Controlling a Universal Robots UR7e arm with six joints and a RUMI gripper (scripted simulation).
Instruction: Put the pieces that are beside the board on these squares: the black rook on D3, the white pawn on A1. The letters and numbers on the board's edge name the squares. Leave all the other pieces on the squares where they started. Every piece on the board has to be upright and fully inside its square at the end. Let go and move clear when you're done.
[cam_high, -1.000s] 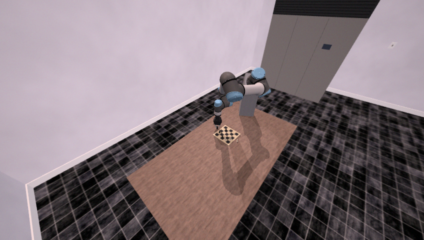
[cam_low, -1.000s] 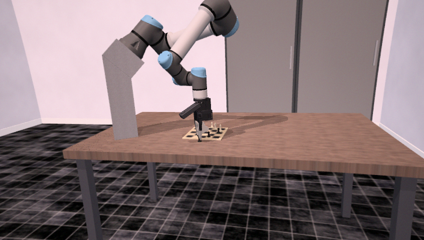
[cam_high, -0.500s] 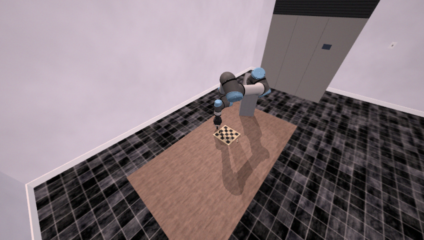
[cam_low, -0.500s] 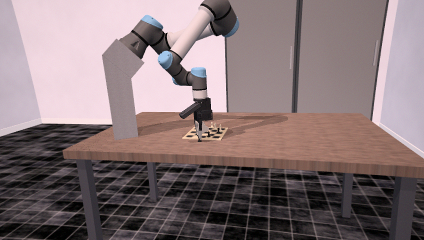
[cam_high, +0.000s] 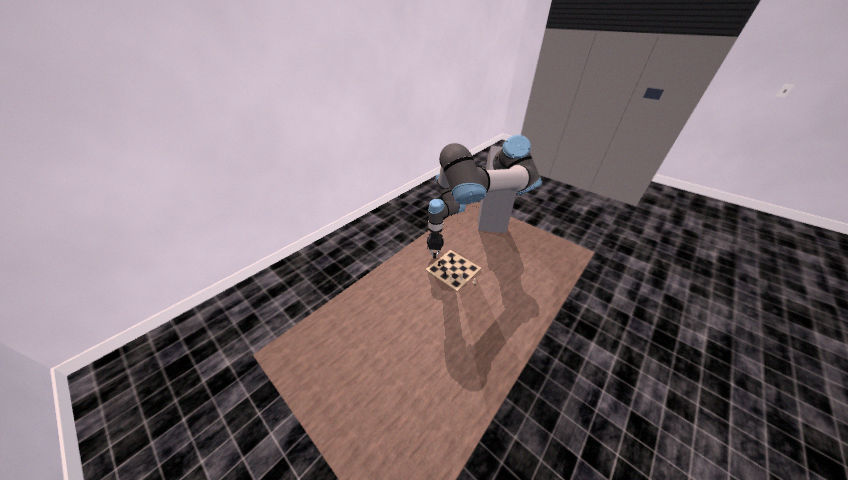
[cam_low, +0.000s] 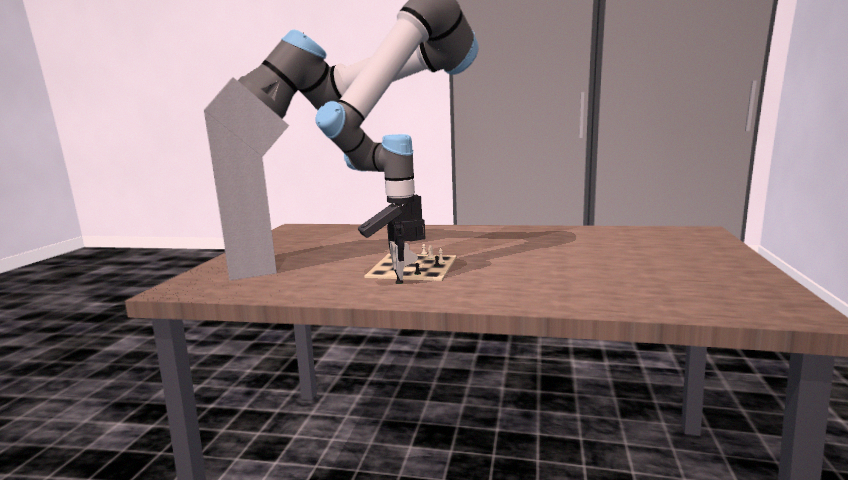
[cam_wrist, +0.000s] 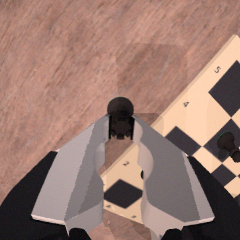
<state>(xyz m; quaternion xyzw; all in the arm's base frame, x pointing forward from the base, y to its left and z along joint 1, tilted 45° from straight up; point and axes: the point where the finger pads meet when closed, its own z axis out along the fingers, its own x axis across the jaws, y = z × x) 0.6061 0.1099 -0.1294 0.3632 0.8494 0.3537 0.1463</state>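
The small chessboard lies on the wooden table near the arm's base; it also shows in the exterior view and in the wrist view. My gripper points straight down just off the board's numbered edge, beside the labels 3 and 4. It is shut on the black rook, a dark round-topped piece held between the fingertips at table level. The gripper also shows in the exterior and top views. A small white piece, the white pawn, stands on the table beside the opposite side of the board.
Several other pieces stand on the board: a black one near the right edge of the wrist view, black ones and white ones in the exterior view. The arm's grey pedestal stands on the table left of the board.
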